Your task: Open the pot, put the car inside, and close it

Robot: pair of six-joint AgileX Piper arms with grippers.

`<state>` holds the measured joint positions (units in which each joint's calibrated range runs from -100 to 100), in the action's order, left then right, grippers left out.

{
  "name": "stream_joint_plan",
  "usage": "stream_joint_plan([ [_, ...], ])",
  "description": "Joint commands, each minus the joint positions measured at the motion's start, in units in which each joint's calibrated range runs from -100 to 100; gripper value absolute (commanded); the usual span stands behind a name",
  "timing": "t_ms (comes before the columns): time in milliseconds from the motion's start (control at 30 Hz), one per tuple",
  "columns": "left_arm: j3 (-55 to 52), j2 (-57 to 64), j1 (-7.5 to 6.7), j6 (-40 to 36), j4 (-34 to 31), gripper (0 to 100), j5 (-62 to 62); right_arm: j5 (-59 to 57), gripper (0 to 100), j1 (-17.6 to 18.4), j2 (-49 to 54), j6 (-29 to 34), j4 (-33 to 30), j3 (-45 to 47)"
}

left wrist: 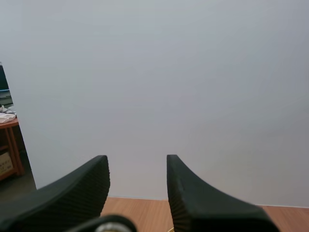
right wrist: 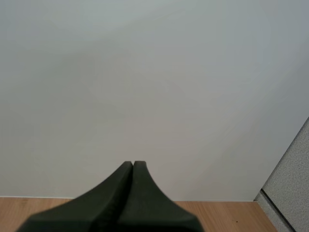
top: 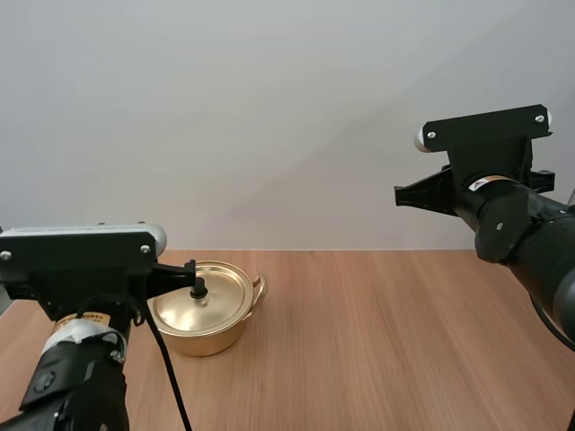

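We are holding our left gripper [left wrist: 137, 160] released, its two fingers [left wrist: 82, 188] standing apart, high above the left side of the tabletop; it is not touching the black knob [top: 199, 288] of the lid [top: 220, 301]. The golden pot [top: 208, 336] is sitting on the left part of the wooden tabletop [top: 386, 341], and the lid is lying closed on it. We are holding our right gripper [right wrist: 133, 166] clenched on nothing, its fingers pressing together as one dark wedge, high above the right side of the tabletop, well apart from the pot.
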<state>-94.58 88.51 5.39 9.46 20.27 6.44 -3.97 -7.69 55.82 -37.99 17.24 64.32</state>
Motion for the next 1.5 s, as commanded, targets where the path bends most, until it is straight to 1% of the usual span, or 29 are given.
stream_joint_plan([
  [0, -2.29, 11.49, -0.04, 0.02, 0.09, 62, -4.14, -0.03, 0, -0.05, 0.0, 0.01, 0.0, -0.02],
  [233, -2.88, 11.49, -0.04, 0.13, 0.09, 62, -26.1, 0.6, 0, -0.05, 0.0, 0.01, 0.0, -0.02],
  [333, -2.88, 11.49, -0.04, -0.08, 0.93, 62, -26.69, 0.6, 0, -0.05, 0.0, 0.01, 0.0, -0.02],
  [433, -3.75, 11.49, -0.04, -3.0, 0.38, 62, -26.69, 0.6, 0, -0.05, 0.0, 0.01, 0.0, -0.02],
  [467, -4.16, 11.49, -0.04, -4.81, -1.46, 62, -27.01, 0.6, 0, -0.05, 0.0, 0.01, 0.0, -0.02],
  [533, -4.96, 11.49, -0.04, -12.59, -9.34, 62, -28.29, 0.6, 0, -0.05, 0.0, 0.01, 0.0, -0.02],
  [600, -5.12, 11.49, -0.04, -17.77, -14.8, 62, -27.17, 0.6, 0, -0.05, 0.0, 0.01, 0.0, -0.02],
  [667, -5.12, 11.49, -0.04, -20.57, -17.25, 62, -25.89, 0.6, 0, -0.05, 0.0, 0.01, 0.0, -0.02],
  [767, -5.22, 11.49, -0.04, -20.69, -17.63, 62, -27.78, 0.6, 0, -0.05, 0.0, 0.01, 0.0, -0.02],
  [900, -5.42, 11.49, -0.04, -20.69, -17.63, 62, -35.4, 0.6, 0, -0.05, 0.0, 0.01, 0.0, -0.02],
  [1367, -5.42, 11.49, -0.08, -21.15, -17.31, 62, -35.82, 0.6, 0, -0.05, 0.0, 0.01, 0.0, -0.02],
  [1467, -5.42, 11.49, -1.04, -21.04, -17.31, 62, -37.64, 0.6, 0, -0.05, 0.0, 0.01, 0.0, -0.02],
])
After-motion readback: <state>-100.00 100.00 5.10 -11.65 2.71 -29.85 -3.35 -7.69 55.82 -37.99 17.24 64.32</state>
